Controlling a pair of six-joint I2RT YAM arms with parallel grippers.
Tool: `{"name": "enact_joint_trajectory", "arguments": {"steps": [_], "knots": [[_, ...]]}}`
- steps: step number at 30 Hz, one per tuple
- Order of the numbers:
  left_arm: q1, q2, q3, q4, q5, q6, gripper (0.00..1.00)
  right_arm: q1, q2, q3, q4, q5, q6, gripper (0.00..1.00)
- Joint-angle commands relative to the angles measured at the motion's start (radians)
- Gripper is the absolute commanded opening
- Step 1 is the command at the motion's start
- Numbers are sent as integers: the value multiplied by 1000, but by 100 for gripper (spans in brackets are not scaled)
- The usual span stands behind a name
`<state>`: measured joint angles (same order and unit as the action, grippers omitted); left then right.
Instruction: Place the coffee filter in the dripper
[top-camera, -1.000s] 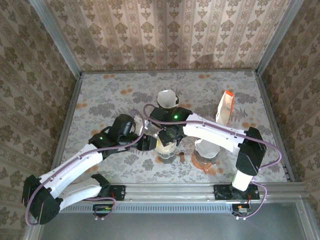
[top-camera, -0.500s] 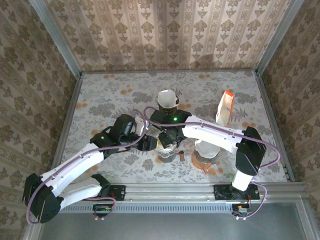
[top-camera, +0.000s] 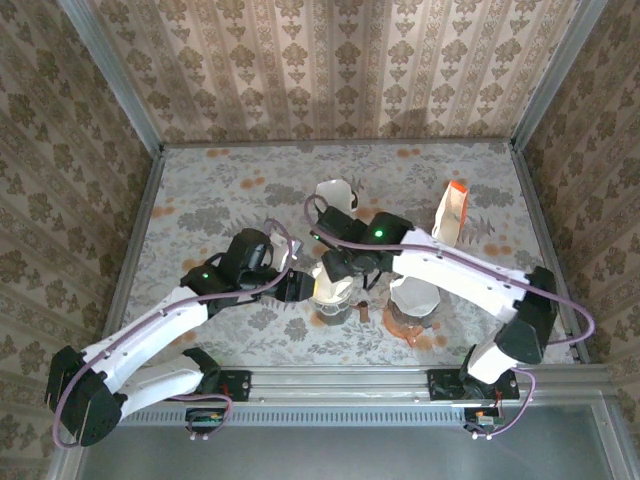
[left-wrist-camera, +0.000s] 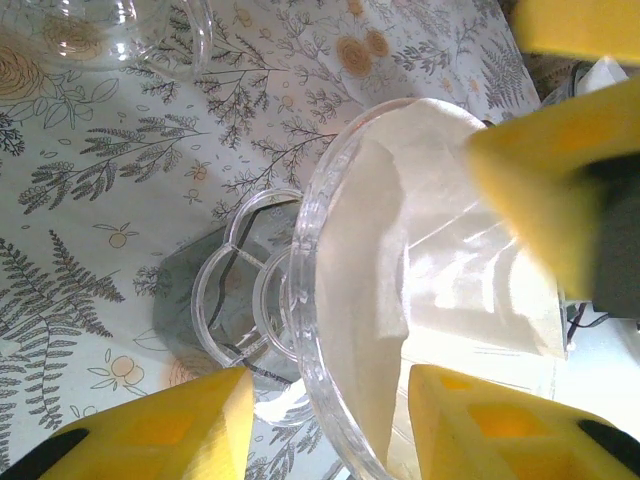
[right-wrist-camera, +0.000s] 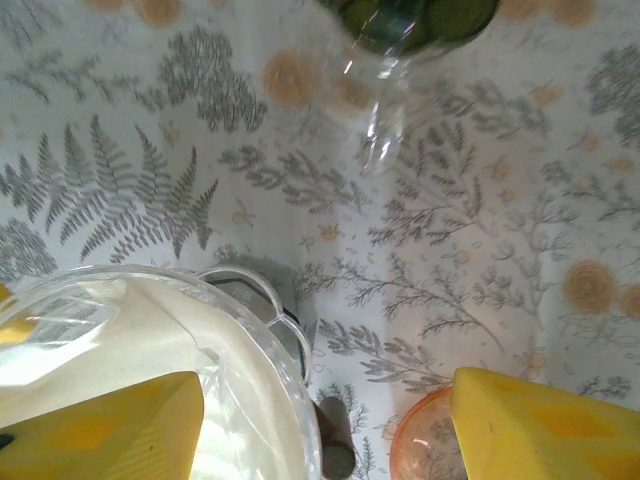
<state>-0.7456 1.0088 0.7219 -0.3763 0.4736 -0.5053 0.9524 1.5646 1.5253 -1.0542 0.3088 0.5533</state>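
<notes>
The white paper coffee filter (left-wrist-camera: 440, 250) lies inside the clear cone-shaped dripper (left-wrist-camera: 310, 240). The left gripper (left-wrist-camera: 330, 430) has its jaws apart around the dripper. The right gripper (right-wrist-camera: 325, 428), just above the dripper, has its jaws wide apart.

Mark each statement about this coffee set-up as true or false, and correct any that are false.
1. The paper filter sits inside the dripper. True.
2. The right gripper is clamped shut on the filter. False: its fingers are spread wide apart and hold nothing.
3. The dripper is made of opaque black material. False: it is clear, and the filter shows through its wall.
4. The tablecloth has a fern and flower print. True.
</notes>
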Motion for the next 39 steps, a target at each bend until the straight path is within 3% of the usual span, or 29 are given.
{"name": "enact_joint_trajectory", "arguments": {"steps": [1,9,21,26,28,29,33,39], "knots": [[-8,8,-9,3,-3,-12,49,-6,-74,10,-21,80,22,68],[-7,-7,12,5,-12,-16,61,-6,-215,-45,37,153,19,68],[-6,-68,77,-26,-44,-16,75,-6,-307,-78,55,232,17,71],[8,-125,126,-52,-98,-1,85,-9,-394,-126,102,316,-3,78],[27,-157,139,-61,-158,13,91,-8,-441,-161,126,374,-10,84],[40,-176,142,-60,-186,21,99,-9,-462,-177,136,406,-15,86],[123,-256,136,-12,-333,58,100,-54,-555,-270,174,484,-4,99],[282,-236,97,92,-439,73,100,-140,-721,-474,293,498,36,100]]}}
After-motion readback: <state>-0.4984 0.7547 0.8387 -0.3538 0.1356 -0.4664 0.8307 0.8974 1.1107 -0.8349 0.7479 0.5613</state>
